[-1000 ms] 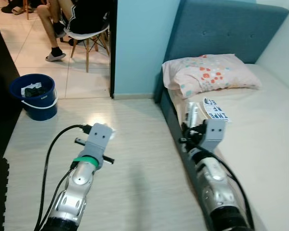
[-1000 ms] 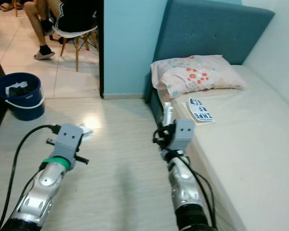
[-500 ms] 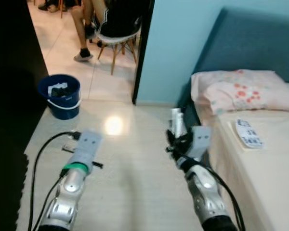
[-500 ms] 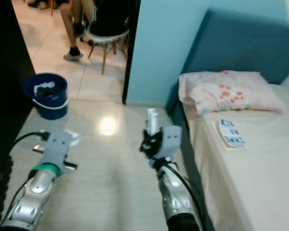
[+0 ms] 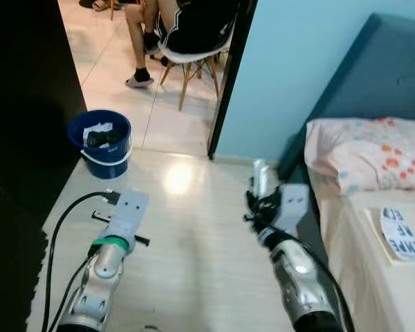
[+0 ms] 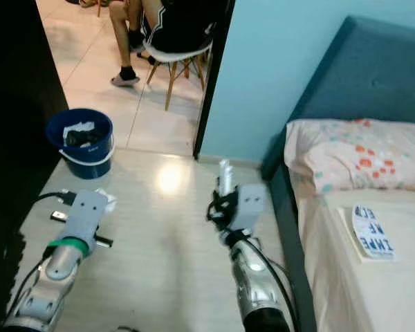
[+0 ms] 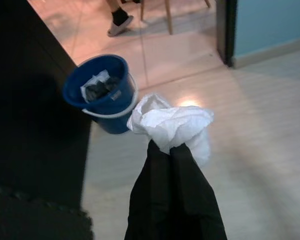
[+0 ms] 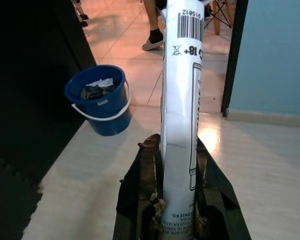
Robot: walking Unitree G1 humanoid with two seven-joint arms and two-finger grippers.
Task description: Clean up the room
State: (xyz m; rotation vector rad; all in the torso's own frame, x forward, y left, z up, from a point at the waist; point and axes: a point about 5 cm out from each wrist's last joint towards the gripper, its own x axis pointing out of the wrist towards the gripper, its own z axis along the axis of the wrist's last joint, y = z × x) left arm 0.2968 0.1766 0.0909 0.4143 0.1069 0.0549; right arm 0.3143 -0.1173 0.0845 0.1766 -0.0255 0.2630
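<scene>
Fingers (image 7: pixel 162 165) of our left gripper (image 7: pixel 171 150) are pinched shut on a crumpled white tissue (image 7: pixel 172 125), while the fingers of our right gripper (image 8: pixel 175 150) clamp an upright white tube (image 8: pixel 180 100) printed with a barcode. Both arms are held out before us over the pale bedroom floor (image 5: pixel 194 263). Over the last second our view has swung away from the bed (image 5: pixel 380 277) and toward the doorway: the blue bucket (image 5: pixel 104 142), a second ago off at the far left edge, now stands well ahead and to our left on the floor just inside the doorway, already holding some dark and white rubbish. The pillow (image 5: pixel 373 155) and the book (image 5: pixel 401 235) have slid to our right, which we read as the camera turning, not as anything on the bed being moved. A person sits on a chair (image 5: pixel 194 59) in the tiled room beyond. We judge that both pieces of litter are in hand and that the turn lines us up with the bucket, well apart from us yet; what is left is the walk over and the drop, one gripper at a time.
</scene>
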